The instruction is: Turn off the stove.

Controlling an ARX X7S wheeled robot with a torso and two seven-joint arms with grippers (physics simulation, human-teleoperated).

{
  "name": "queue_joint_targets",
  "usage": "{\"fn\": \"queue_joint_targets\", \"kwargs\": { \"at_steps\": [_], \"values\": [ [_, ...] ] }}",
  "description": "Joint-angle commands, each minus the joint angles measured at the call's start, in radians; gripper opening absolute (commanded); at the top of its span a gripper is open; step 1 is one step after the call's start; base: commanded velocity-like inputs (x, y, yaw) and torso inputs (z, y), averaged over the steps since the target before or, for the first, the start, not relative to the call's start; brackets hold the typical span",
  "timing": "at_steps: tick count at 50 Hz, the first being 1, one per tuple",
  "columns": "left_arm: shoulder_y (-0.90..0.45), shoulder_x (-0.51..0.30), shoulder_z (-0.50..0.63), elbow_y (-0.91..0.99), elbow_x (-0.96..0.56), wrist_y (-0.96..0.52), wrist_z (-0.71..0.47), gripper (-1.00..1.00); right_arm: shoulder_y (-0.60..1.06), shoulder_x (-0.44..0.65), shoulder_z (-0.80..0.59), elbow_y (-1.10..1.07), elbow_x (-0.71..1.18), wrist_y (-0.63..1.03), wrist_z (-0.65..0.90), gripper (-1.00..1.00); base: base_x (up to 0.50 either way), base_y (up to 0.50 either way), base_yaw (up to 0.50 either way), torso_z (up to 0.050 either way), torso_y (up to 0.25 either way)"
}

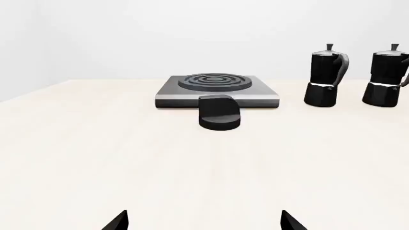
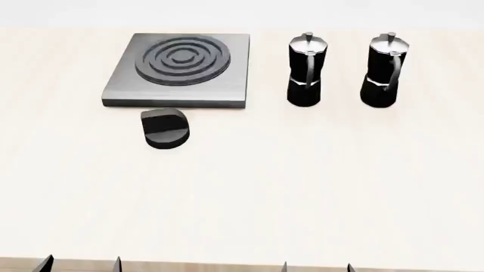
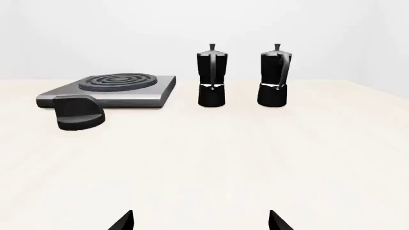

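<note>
The stove is a flat grey square plate with concentric burner rings at the table's far left; it also shows in the left wrist view and the right wrist view. A small black round knob with a raised ridge sits just in front of it, and shows in the wrist views too. My left gripper and right gripper hover at the table's near edge, both open and empty, far from the knob. Only their black fingertips show.
Two black-and-silver moka pots stand upright to the right of the stove. The pale wooden table stretches between my grippers and these things. A plain white wall lies behind.
</note>
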Motion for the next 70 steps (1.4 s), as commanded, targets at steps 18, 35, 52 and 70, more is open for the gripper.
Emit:
{"fn": "queue_joint_targets", "kwargs": {
  "at_steps": [18,35,52,70],
  "values": [
    [-0.005,-0.057,0.069,0.003,-0.046,-0.017,-0.070,1.00,-0.003,0.056,-0.071,-0.003,0.044,-0.012,0.070,1.00,0.00,0.00,0.00,0.000,0.000],
    [0.011,-0.059,0.045,0.153,-0.035,-0.073,-0.107,1.00,-0.048,0.057,-0.058,-0.238,0.052,0.080,0.083,1.00,0.00,0.00,0.00,0.000,0.000],
    [0.076,-0.107,0.078,0.533,-0.028,-0.233,-0.139,1.00,-0.118,0.092,-0.068,-0.533,0.088,0.152,0.127,1.00,0.00,0.00,0.00,0.000,0.000],
    [0.100,-0.141,0.094,0.644,-0.027,-0.253,-0.165,1.00,-0.154,0.130,-0.090,-0.658,0.091,0.145,0.154,1.00,0.00,0.00,0.00,0.000,0.000]
  ]
}}
